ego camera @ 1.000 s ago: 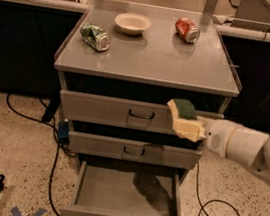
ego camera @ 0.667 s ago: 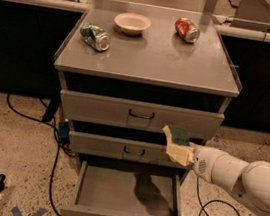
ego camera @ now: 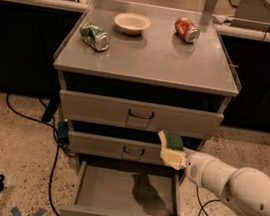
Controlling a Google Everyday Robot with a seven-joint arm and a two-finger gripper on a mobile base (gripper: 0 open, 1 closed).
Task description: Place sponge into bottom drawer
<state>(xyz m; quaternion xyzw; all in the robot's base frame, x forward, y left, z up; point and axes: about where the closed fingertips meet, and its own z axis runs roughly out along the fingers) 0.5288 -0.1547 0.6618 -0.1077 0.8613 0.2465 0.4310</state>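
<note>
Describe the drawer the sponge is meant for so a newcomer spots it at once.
The grey cabinet has three drawers down its front. The bottom drawer is the lowest, by the floor, under the gripper holding the sponge near its right side. Unlike the two above, it is pulled far out.

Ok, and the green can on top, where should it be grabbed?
Probably across its crumpled middle, from straight above: the green can lies on its side on the cabinet top, so its curved flanks are free on both sides. The gripper is occupied though, holding the sponge in front of the middle drawer, above the open bottom drawer.
</note>
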